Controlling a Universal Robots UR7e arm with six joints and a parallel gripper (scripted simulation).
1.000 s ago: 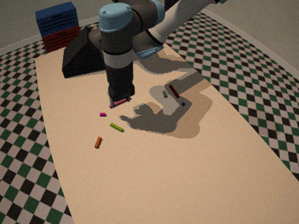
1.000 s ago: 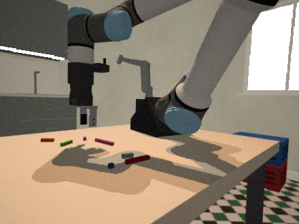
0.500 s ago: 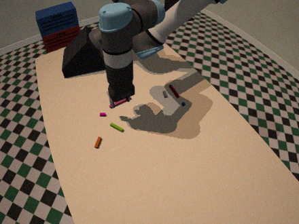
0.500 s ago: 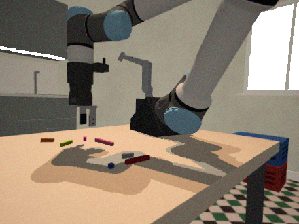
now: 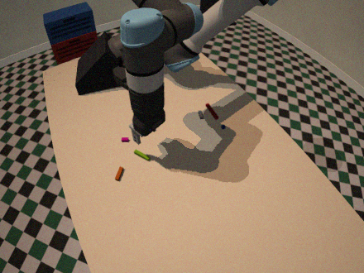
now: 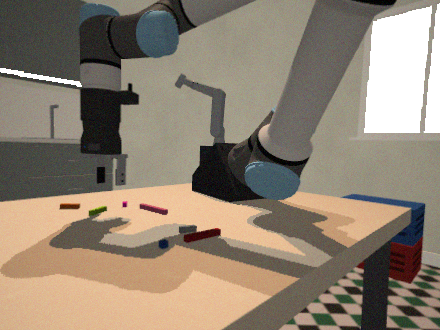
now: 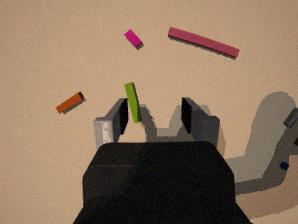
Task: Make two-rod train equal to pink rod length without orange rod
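My gripper [image 5: 145, 134] [image 6: 111, 175] [image 7: 154, 109] is open and empty, high above the table. The lime rod [image 5: 141, 155] [image 6: 98, 211] [image 7: 132, 102] lies below, beside the left finger in the wrist view. The magenta rod [image 5: 125, 140] [image 6: 125, 204] [image 7: 133, 39] and pink rod [image 6: 153, 209] [image 7: 203, 42] lie apart; the gripper hides the pink one in the top view. The red rod [image 5: 212, 111] [image 6: 202, 235] lies near the grey rod [image 5: 201, 114] [image 6: 187, 229] [image 7: 291, 118] and the blue rod [image 5: 223, 126] [image 6: 163, 244] [image 7: 284, 166]. No rods lie end to end.
The orange rod [image 5: 119, 174] [image 6: 70, 206] [image 7: 70, 103] lies apart from the lime rod. Arm shadows cover the table around the grey, red and blue rods. The dark arm base stands at the table's back, with blue and red crates beyond.
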